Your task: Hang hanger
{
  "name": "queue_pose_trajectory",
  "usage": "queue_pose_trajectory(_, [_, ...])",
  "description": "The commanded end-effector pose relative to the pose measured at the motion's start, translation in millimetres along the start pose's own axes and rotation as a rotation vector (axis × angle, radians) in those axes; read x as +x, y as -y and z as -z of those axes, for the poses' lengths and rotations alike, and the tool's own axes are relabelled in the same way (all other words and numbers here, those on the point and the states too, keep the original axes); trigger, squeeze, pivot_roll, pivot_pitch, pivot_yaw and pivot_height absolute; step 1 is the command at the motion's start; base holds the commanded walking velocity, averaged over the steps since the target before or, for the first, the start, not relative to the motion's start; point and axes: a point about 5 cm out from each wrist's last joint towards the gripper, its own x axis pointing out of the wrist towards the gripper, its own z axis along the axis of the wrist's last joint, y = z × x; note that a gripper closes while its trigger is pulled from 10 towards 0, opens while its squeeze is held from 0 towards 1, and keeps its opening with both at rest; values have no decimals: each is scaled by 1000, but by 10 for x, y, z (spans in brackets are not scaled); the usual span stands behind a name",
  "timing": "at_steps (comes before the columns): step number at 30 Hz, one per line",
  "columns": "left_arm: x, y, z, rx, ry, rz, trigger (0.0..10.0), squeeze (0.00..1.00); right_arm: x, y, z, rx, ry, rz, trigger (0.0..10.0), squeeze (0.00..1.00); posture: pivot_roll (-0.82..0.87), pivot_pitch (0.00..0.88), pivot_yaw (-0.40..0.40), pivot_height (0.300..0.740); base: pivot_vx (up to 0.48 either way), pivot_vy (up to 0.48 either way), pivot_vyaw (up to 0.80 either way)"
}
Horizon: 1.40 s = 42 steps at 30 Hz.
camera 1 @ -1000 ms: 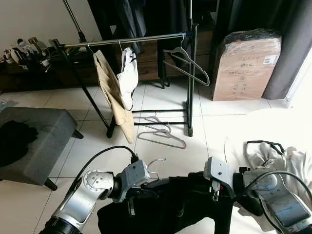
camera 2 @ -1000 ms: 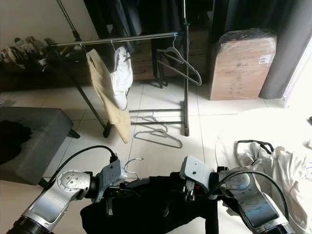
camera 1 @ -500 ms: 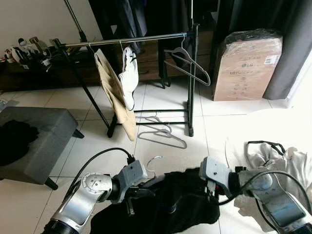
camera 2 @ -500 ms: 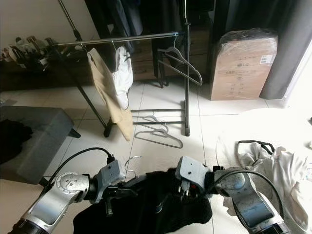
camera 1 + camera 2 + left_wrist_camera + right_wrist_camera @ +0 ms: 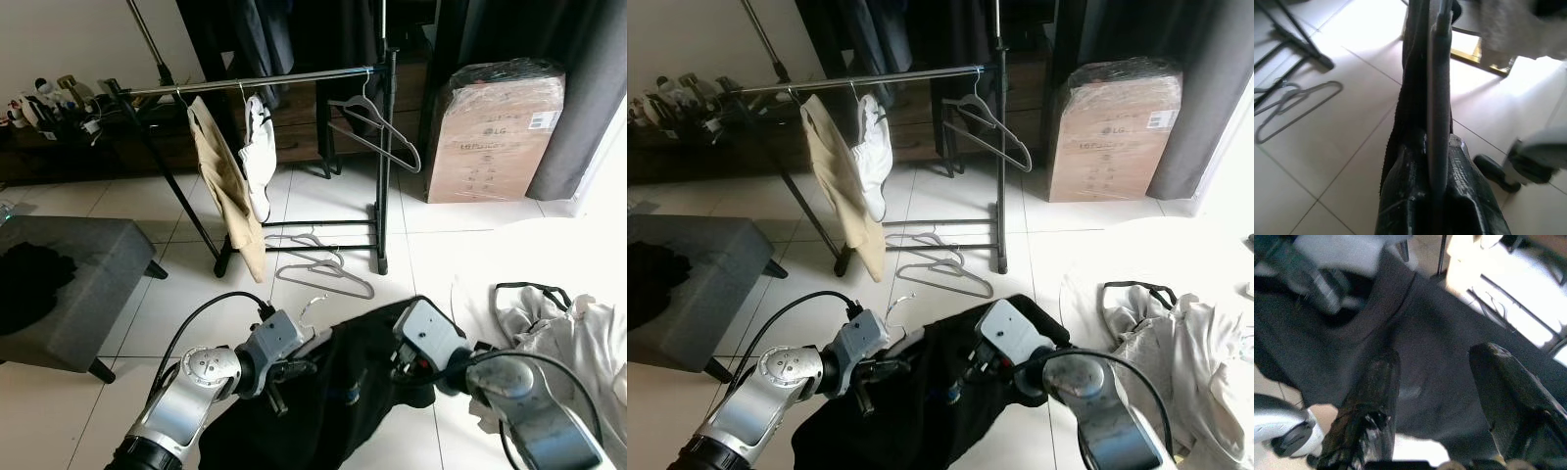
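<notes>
A black garment [image 5: 333, 392] on a grey hanger [image 5: 1439, 122] is held low at about 6 o'clock in the head views, between the two arms and above the tiled floor [image 5: 431, 255]. The garment is dark, limp and bunched, draped down toward the floor. The hanger's thin metal hook [image 5: 312, 305] sticks up at the garment's 11 o'clock edge, and its flat grey bar is seen edge-on in the left wrist view with the cloth folded around it.

The left gripper [image 5: 284, 364] is pressed together on the hanger, its black fingers [image 5: 1469, 196] flanking the grey bar. The right gripper [image 5: 1435, 396] is spread, its two fingers [image 5: 1371, 396] standing apart over the dark cloth without clearly touching it.

At 12 o'clock a clothes rail [image 5: 255, 82] is seen, carrying tan trousers [image 5: 227, 186], a white garment [image 5: 259, 157] and a bare hanger on the rail [image 5: 377, 127]. Spare hangers on the floor [image 5: 328, 274] lie under it. A wrapped cardboard box [image 5: 495, 132] stands at 2 o'clock, a grey stool [image 5: 88, 284] at 9 o'clock and a heap of pale clothes [image 5: 568, 333] at 4 o'clock.
</notes>
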Motion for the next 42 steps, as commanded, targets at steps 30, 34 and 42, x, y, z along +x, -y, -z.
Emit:
queue_pose_trajectory(30, [433, -211, -890, -528, 307, -492, 0, 0, 79, -251, -347, 33, 186, -55, 10000, 0, -180, 134, 155, 740, 0, 0, 0])
queue_pose_trajectory(34, [463, -132, -951, -517, 319, -431, 0, 0, 45, -317, -385, -11, 194, -165, 10000, 0, -179, 136, 157, 740, 0, 0, 0])
queue_pose_trajectory(42, [424, -4, -1178, -454, 355, -212, 0, 0, -38, -159, -176, -79, 124, -263, 10000, 0, -167, 141, 160, 740, 0, 0, 0])
